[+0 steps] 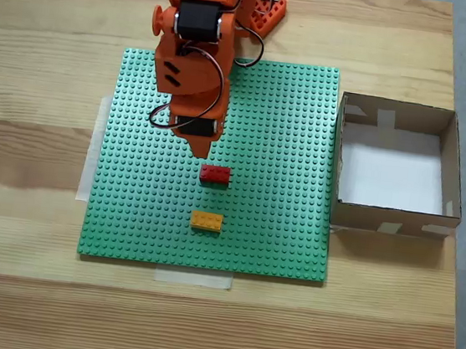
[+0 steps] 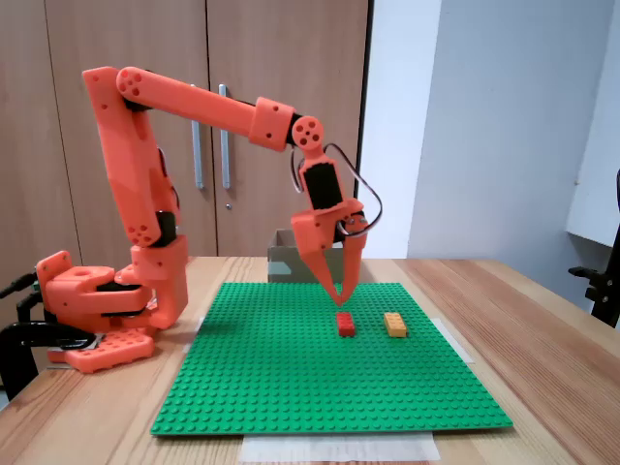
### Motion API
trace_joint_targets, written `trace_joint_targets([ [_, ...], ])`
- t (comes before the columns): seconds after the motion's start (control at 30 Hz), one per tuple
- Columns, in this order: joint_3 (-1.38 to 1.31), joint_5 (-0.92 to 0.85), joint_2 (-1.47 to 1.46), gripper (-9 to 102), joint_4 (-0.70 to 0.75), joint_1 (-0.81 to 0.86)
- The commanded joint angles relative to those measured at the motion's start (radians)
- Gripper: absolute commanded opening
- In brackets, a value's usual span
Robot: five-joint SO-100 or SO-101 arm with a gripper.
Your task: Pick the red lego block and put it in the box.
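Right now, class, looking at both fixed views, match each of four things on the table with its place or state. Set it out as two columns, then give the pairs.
1. small red plastic brick
2. yellow-orange plastic brick
3. shallow brown cardboard box
4. orange two-finger gripper

A. nothing inside it, beside the green studded baseplate
B. poised just above the red brick
C. baseplate middle, under the fingertips
D. nearer the baseplate's taped edge

Pairs: 1-C, 2-D, 3-A, 4-B

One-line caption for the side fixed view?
Orange arm's claw poised just above the red brick on the green baseplate.
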Motion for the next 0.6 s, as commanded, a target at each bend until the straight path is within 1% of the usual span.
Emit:
trace_joint_targets([
  [0.0, -0.052, 0.006, -0.003, -1, -0.002, -0.028],
  [0.4, -0.069, 0.049, -0.012, -1, -0.005, -0.077],
  [0.57, -0.067, 0.048, -0.018, -1, -0.020, -0.066],
])
